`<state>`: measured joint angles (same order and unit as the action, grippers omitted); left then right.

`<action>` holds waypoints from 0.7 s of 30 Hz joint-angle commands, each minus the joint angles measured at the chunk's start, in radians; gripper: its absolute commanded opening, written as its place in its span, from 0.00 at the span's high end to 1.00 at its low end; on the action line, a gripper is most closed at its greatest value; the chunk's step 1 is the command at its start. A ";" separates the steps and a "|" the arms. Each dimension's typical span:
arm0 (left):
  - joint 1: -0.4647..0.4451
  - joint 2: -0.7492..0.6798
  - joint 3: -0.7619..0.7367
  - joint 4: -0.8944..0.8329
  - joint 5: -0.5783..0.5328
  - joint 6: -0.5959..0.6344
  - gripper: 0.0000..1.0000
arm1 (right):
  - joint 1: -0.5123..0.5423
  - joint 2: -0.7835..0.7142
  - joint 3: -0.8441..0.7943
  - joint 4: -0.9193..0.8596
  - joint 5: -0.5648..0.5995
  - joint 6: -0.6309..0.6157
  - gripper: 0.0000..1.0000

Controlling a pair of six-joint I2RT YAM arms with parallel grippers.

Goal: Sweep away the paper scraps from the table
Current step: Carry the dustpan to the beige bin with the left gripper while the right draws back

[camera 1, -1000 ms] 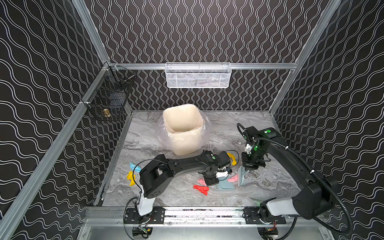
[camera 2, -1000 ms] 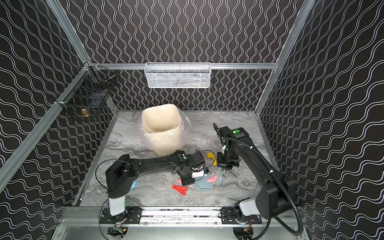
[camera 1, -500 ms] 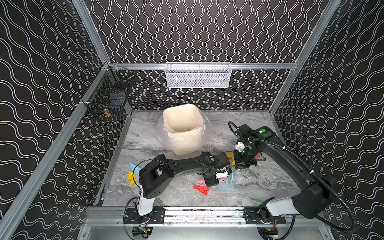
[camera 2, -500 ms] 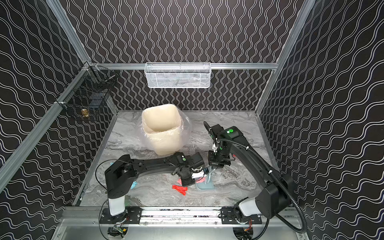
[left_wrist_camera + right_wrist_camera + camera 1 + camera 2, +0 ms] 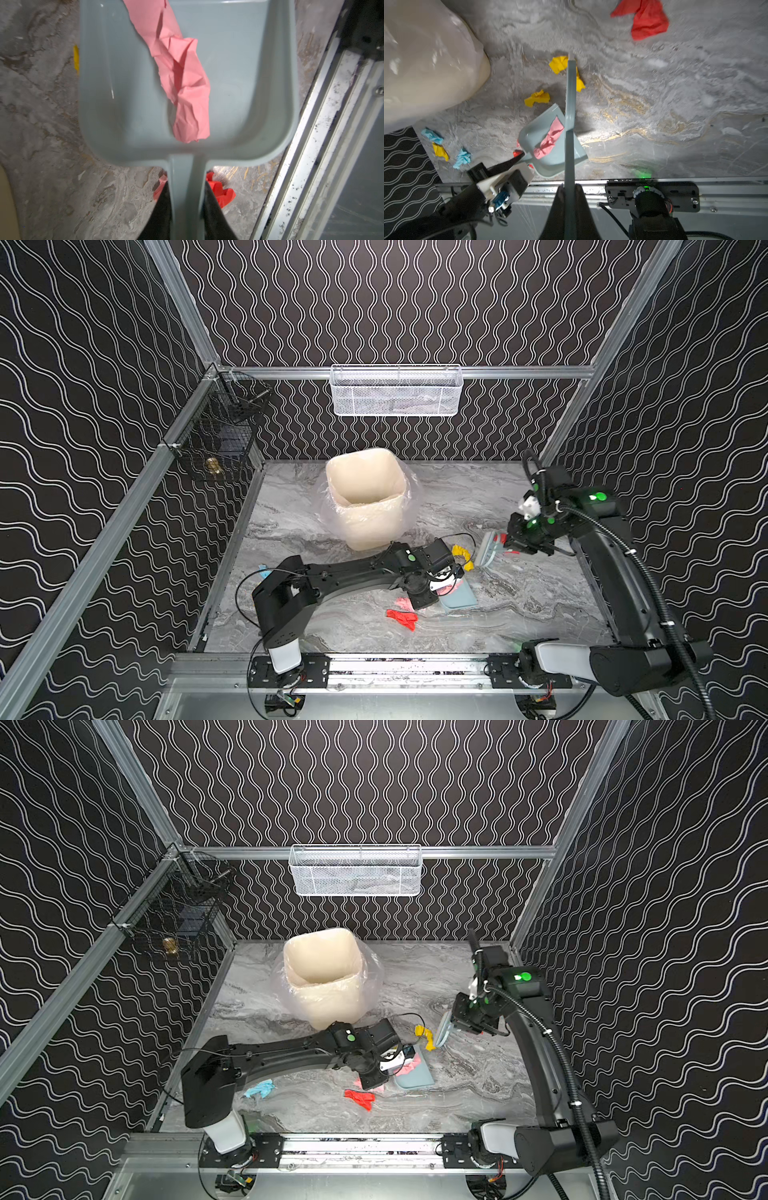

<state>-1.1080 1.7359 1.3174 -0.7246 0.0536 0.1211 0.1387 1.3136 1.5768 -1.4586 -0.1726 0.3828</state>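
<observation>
Where nearest the front rail (image 5: 395, 664), carries a red scrap (image 5: 402, 618) on the marble table (image 5: 519, 614), then the dustpan (image 5: 239, 83) holding a pink scrap (image 5: 182, 83), clenched at its handle by the left gripper (image 5: 188, 203). Past that, yellow scraps (image 5: 461, 551) just beside the brush (image 5: 570, 124) clamped in the right gripper (image 5: 570, 199), light blue scraps (image 5: 462, 159) by the left edge. Ends at the lined bin (image 5: 365, 497), mesh basket (image 5: 397, 391) and wavy black walls (image 5: 415, 302).

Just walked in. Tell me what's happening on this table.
It's a sweep-up in progress. The left gripper holds the dustpan by its handle, and one pink scrap lies in the pan. The right gripper holds the brush beside a yellow scrap. A red scrap, another yellow scrap and light blue scraps lie loose on the table.
</observation>
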 commanded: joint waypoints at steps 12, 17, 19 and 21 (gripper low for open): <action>0.020 -0.198 0.190 -0.194 -0.223 -0.092 0.91 | -0.204 0.004 0.005 0.111 -0.039 -0.117 1.00; 0.082 -0.237 0.320 -0.300 -0.275 -0.122 0.90 | -0.226 0.019 -0.006 0.153 -0.092 -0.123 1.00; 0.111 -0.245 0.371 -0.344 -0.292 -0.127 0.90 | -0.231 0.029 0.001 0.159 -0.102 -0.129 1.00; 0.148 -0.255 0.412 -0.375 -0.304 -0.130 0.90 | -0.235 0.040 0.012 0.159 -0.109 -0.134 1.00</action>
<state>-0.9886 1.4925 1.6917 -1.0168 -0.2050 0.0170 -0.0933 1.3453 1.5761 -1.3308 -0.2466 0.2687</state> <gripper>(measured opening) 0.216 0.088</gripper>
